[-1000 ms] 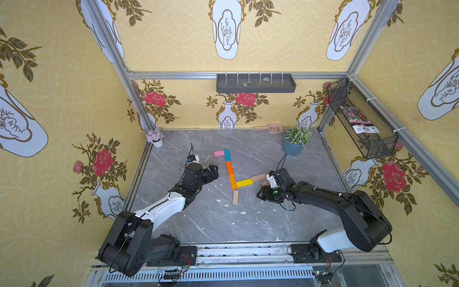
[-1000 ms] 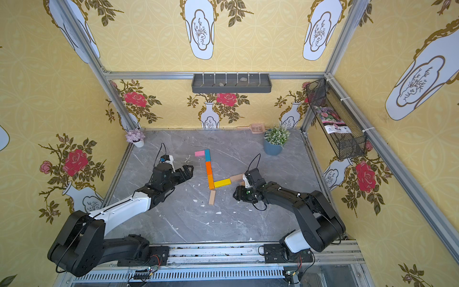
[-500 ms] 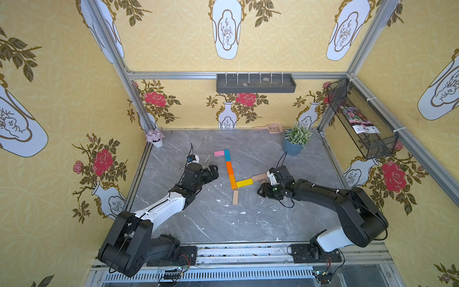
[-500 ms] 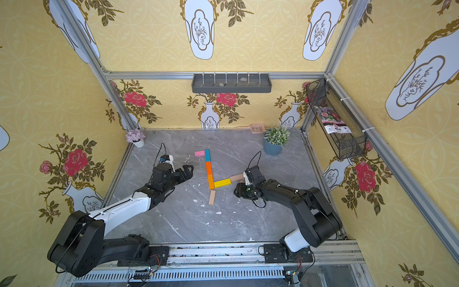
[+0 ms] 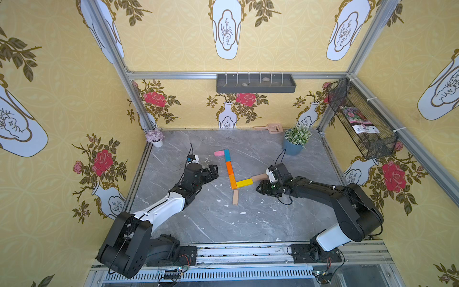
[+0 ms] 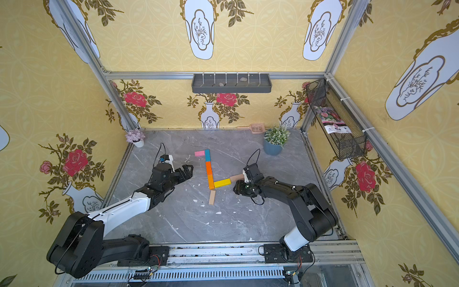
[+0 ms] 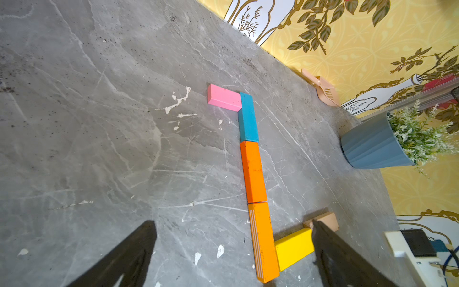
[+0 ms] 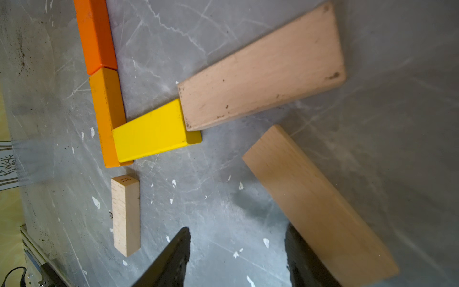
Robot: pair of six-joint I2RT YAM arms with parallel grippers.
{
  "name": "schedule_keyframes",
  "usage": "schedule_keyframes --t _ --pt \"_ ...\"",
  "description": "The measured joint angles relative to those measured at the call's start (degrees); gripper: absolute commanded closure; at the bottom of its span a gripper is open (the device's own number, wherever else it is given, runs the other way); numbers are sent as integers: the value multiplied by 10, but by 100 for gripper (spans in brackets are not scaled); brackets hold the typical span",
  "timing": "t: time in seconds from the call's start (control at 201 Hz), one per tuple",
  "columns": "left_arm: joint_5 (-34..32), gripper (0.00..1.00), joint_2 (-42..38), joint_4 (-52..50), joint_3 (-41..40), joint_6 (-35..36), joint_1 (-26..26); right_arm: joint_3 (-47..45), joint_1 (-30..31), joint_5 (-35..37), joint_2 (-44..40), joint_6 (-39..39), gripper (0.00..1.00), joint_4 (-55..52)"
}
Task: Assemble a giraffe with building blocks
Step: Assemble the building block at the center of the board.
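Observation:
The giraffe lies flat on the grey table (image 5: 198,223). A pink block (image 5: 219,153) sits beside a blue one (image 5: 227,155). Two orange blocks (image 5: 231,174) run on from the blue one, and a yellow block (image 5: 244,183) angles off the nearer orange. One tan block (image 5: 235,197) lies just below the orange end. A second tan block (image 8: 260,67) overlaps the yellow block's far end. A third tan block (image 8: 318,206) lies against the outer side of one right finger (image 8: 298,253). My right gripper (image 8: 237,231) is open over bare table. My left gripper (image 5: 213,171) is open wide, left of the neck.
A blue pot with a green plant (image 5: 293,146) stands at the back right, with a pink slotted scoop (image 5: 273,128) by the back wall. At the back left corner is a small white flower pot (image 5: 155,138). A wire basket (image 5: 360,119) hangs on the right wall.
My right gripper has edged slightly toward the back of the table. The left arm and the blocks have not moved.

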Motion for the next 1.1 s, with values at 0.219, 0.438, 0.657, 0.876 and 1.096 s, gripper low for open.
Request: schedule_keyframes --t 0.219,0.438,0.657,0.876,1.096 --pt "0 1 -1 0 0 0 0 7 -1 10 8 0 38 3" --pt "0 1 -1 0 0 0 0 14 -1 5 23 3 38 26" --pt "0 1 -1 0 0 0 0 18 0 -8 33 12 39 45" --pt "0 1 0 0 0 0 0 27 8 -16 43 16 39 47" --pt "1 1 0 0 0 0 0 34 7 -5 47 25 39 45"
